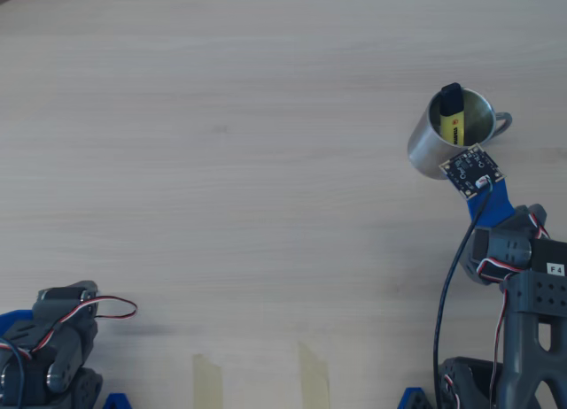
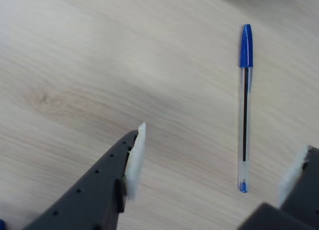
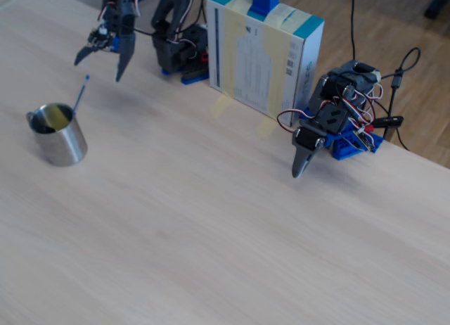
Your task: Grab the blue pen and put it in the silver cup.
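Pen [image 2: 244, 108] lies ungrasped on the table beside the cup [image 3: 59, 137]; my pincer [image 2: 214, 158] hangs spread, everything left.
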`<state>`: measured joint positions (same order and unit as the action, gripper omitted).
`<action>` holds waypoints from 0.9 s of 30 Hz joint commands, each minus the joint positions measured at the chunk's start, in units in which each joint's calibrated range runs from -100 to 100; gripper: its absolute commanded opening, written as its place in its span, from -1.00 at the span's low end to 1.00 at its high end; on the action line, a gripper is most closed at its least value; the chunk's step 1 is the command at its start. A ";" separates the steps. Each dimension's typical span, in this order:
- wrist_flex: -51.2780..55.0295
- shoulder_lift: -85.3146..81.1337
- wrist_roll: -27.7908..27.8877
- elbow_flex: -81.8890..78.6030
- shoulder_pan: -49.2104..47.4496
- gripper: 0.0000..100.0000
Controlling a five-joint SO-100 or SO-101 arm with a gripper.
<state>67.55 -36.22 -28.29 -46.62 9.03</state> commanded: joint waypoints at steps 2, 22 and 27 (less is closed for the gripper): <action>-0.84 2.97 0.77 3.85 0.13 -0.15; -3.16 13.20 0.35 8.02 6.07 -0.15; -7.79 15.69 0.40 7.84 7.81 -0.15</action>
<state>61.66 -21.22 -27.78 -41.57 15.38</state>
